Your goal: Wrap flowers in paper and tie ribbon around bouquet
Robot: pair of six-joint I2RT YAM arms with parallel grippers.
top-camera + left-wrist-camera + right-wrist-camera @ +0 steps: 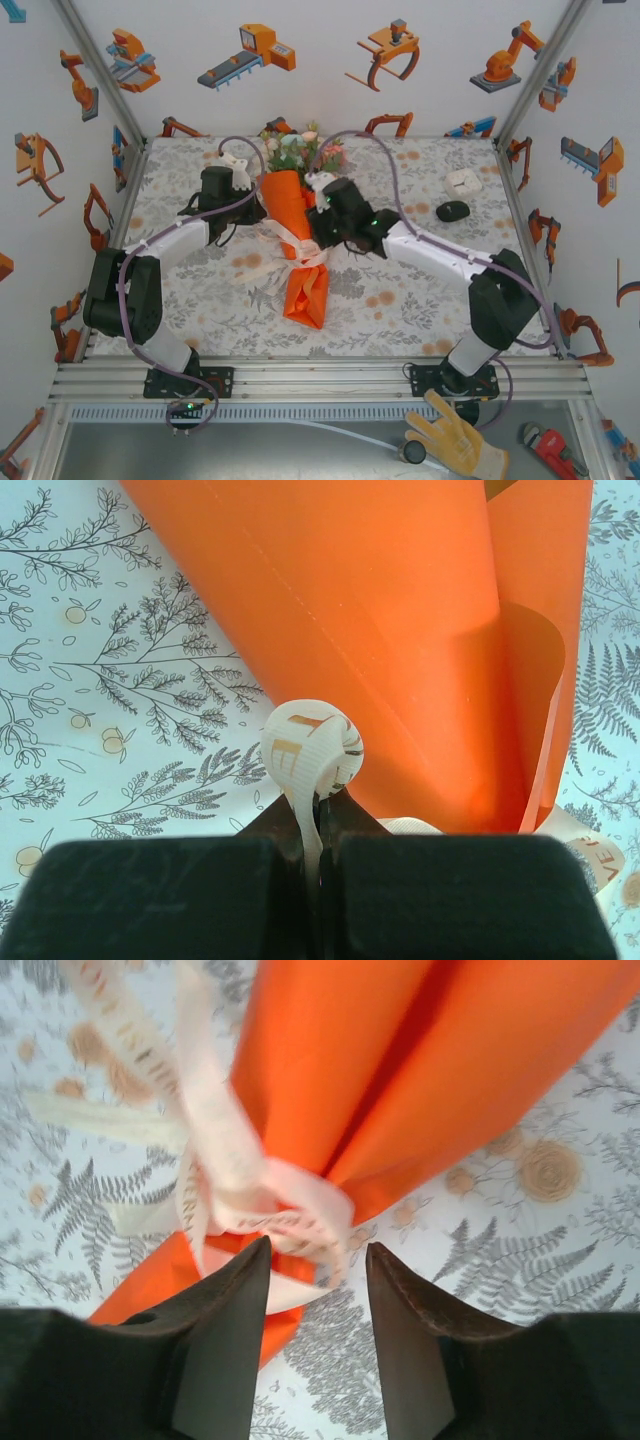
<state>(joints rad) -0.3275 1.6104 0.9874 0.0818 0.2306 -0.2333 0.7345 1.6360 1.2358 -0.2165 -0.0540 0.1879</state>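
Robot lab enclosure: aluminium frame (320, 381), walls (300, 85) printed with robot pictures.

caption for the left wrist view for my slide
Left gripper shut on a loop of cream ribbon beside the orange paper cone.

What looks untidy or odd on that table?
The ribbon is a loose tangle around the bouquet, not a neat bow, its tails strewn on the table. The left pincer pinches one curled end.

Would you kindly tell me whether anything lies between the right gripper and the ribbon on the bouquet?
Nothing visible does. The right gripper is open right at the ribbon wound round the bouquet, with no other thing between them. The left gripper pinches a ribbon loop.
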